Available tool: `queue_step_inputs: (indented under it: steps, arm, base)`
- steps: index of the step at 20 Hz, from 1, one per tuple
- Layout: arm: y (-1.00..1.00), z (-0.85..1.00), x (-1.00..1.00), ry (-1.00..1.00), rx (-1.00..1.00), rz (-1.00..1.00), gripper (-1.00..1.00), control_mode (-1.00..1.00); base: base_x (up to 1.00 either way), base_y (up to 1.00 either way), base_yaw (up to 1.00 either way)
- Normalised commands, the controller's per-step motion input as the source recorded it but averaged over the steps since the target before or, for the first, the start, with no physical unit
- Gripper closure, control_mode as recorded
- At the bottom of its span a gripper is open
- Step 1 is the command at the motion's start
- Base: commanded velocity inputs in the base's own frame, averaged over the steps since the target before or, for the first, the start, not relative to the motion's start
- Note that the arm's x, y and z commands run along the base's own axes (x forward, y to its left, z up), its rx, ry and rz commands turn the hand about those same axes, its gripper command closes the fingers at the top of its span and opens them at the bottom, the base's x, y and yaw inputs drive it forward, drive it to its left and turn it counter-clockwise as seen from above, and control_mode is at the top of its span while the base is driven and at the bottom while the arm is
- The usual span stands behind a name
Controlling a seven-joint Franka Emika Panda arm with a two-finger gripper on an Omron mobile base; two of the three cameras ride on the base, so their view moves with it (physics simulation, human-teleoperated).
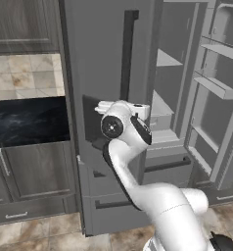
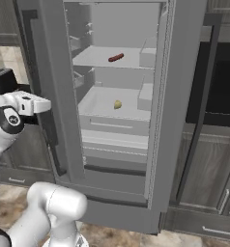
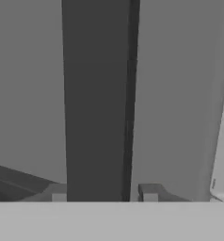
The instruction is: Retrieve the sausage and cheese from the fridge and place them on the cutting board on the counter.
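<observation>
From the left base view, the arm's hand reaches in against the fridge's (image 1: 108,73) left door by its dark handle (image 1: 128,54), probably to swing that door; the right door already stands open. From the right base view, the sausage (image 2: 116,58) lies on an upper shelf (image 2: 102,60), the cheese (image 2: 117,104) on the shelf below, both untouched. In the hand view, the fingers (image 3: 59,196) straddle the handle (image 3: 95,103), apart; whether they clamp it I cannot tell.
</observation>
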Motion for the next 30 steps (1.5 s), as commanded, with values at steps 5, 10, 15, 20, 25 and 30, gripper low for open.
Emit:
queue_step_inputs:
  steps: [5,10,15,20,25,30]
  arm:
    - [0.43,0.0,-0.52,0.04,0.0,-0.43,-1.0,-1.0]
    - [0.01,0.0,-0.1,0.06,0.0,-0.26,-1.0,-1.0]
    - [0.46,0.0,-0.38,-0.23,-0.09,-0.1,-1.0,-1.0]
    - [0.28,0.11,-0.9,-0.33,-0.07,-0.01,-1.0,-1.0]
    - [-0.49,0.12,-0.94,-0.03,0.12,0.13,-1.0,-1.0]
    - [-1.0,0.0,-0.27,-0.04,0.36,0.17,-1.0,-1.0]
  base:
    - [0.0,0.0,0.0]
    - [0.0,0.0,0.0]
    - [0.0,0.0,0.0]
    - [0.0,0.0,0.0]
    - [0.0,0.0,0.0]
    - [0.0,0.0,0.0]
